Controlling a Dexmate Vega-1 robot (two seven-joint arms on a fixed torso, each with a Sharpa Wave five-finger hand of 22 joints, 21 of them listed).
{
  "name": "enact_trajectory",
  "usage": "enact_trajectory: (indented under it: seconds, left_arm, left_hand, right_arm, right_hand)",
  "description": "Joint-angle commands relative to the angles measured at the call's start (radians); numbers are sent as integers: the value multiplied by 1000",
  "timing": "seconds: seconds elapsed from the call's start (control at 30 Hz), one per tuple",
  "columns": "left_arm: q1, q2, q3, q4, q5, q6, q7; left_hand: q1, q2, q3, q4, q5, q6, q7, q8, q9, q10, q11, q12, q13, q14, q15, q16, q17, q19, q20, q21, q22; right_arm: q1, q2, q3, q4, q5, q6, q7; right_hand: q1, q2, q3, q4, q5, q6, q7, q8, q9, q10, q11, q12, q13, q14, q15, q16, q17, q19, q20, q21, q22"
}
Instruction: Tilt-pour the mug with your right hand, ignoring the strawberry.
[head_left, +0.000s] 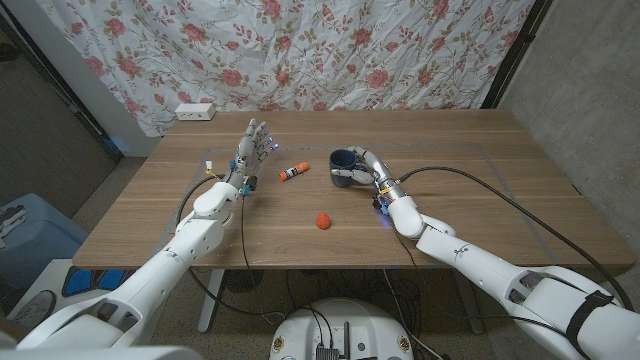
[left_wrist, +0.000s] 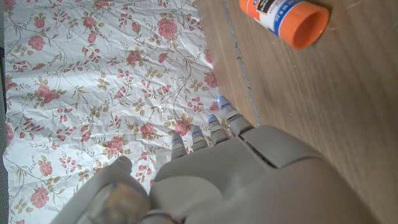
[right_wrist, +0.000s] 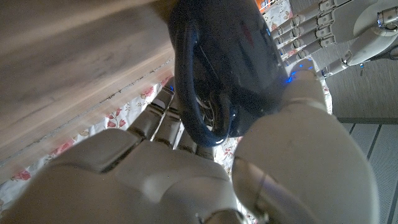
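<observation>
The right hand (head_left: 365, 167) grips the dark blue mug (head_left: 343, 166) at the counter's (head_left: 480, 215) far middle, ready for tilting, while the left hand (head_left: 248, 152) waits open, fingers spread, and the strawberry (head_left: 323, 220) lies apart, nearer the robot.

On the wooden table (head_left: 480, 215), our right hand (head_left: 368, 168) gripped the dark blue mug (head_left: 343, 166). Our left hand (head_left: 250, 152) stood with fingers spread, beside a glue stick (head_left: 293, 172). A strawberry (head_left: 322, 220) lay nearer the table's front edge.
</observation>
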Motion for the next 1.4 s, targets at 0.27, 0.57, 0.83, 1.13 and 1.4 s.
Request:
enact_trajectory:
  seconds: [0.27, 0.57, 0.83, 1.13, 1.4]
  left_arm:
    - [0, 0, 0, 0, 0, 1, 0]
    - [0, 0, 0, 0, 0, 1, 0]
    - [0, 0, 0, 0, 0, 1, 0]
    - [0, 0, 0, -1, 0, 1, 0]
    - [0, 0, 0, 0, 0, 1, 0]
  left_hand:
    - [-3, 119, 6, 1, 4, -3, -7, 6, 3, -4, -7, 4, 5, 9, -4, 5, 5, 9, 0, 6, 3]
    - [-3, 119, 6, 1, 4, -2, -7, 7, 3, -4, -5, 4, 5, 9, -4, 5, 5, 9, 0, 6, 3]
    - [-3, 119, 6, 1, 4, -2, -7, 6, 3, -4, -6, 4, 5, 8, -4, 5, 5, 9, 0, 6, 3]
    - [-3, 119, 6, 1, 4, -2, -6, 6, 3, -4, -6, 4, 5, 8, -4, 5, 5, 9, 0, 6, 3]
    - [-3, 119, 6, 1, 4, -3, -8, 6, 3, -3, -8, 4, 5, 8, -3, 5, 5, 9, 0, 6, 3]
  right_arm:
    - [-11, -10, 16, -14, 8, 19, -8]
    - [-17, -20, 28, -42, 8, 16, -5]
    - [-32, -44, 45, -100, 7, -11, 4]
    - [-53, -78, 70, -186, 5, -54, 22]
    - [-67, -113, 90, -266, 2, -101, 51]
  right_hand:
    - [111, 89, 42, 6, -29, 139, -80, 29, -3, 105, -48, 11, -6, 49, -158, 19, 13, 28, -49, 6, 3]
    - [133, 95, 53, 3, -42, 167, -79, 41, -7, 137, -50, 15, -8, 69, -162, 23, 15, 44, -63, 7, 3]
    - [156, 103, 60, 0, -51, 180, -81, 46, -10, 148, -50, 13, -7, 82, -167, 30, 20, 58, -72, 10, 4]
    - [173, 109, 63, 2, -62, 196, -80, 53, -12, 166, -53, 14, -6, 100, -167, 38, 23, 74, -78, 12, 5]
    - [183, 112, 64, 4, -67, 209, -77, 58, -14, 180, -50, 16, -3, 110, -167, 40, 23, 86, -79, 15, 5]
